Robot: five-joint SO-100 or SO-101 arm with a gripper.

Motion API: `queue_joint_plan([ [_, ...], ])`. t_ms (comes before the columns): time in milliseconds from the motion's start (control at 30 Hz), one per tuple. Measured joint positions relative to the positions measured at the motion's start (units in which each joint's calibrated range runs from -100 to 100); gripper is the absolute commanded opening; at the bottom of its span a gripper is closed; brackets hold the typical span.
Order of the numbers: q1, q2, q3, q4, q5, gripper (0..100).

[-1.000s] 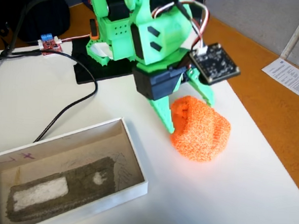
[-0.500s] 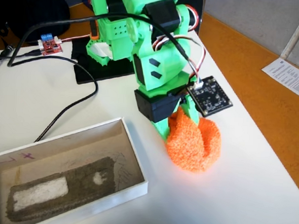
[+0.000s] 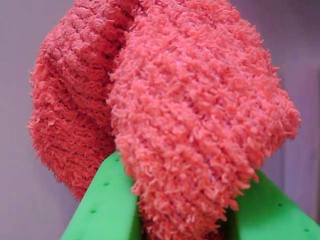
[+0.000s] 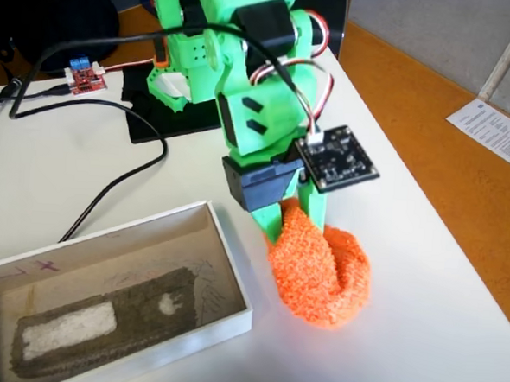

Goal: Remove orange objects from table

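Just off the table [image 4: 436, 341], beside the white box [image 4: 226, 241], the orange lump [image 4: 319, 277] is hanging while the gripper [image 4: 294, 226] is pinching its upper fold, both green jaws pressing into the fuzz. I judge the grasping step is done and the lift has begun; the next move is asking for a carry off the table without the soft fold slipping out.

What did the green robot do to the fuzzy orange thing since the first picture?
The green two-finger gripper came down and closed on the fuzzy orange knitted lump, pinching it narrower and nudging it toward the shallow white cardboard box. The box and black cable stayed put.
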Motion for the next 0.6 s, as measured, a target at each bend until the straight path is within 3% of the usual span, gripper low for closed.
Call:
queue_joint_plan([
  [200,4.2,-2.5,-31.1,16.8,-3.1,0],
  [333,10.6,-3.7,-46.1,31.6,-1.9,0],
  [433,17.8,-6.5,-44.0,40.3,0.8,0],
  [600,27.8,-11.3,-29.1,36.6,3.8,0],
])
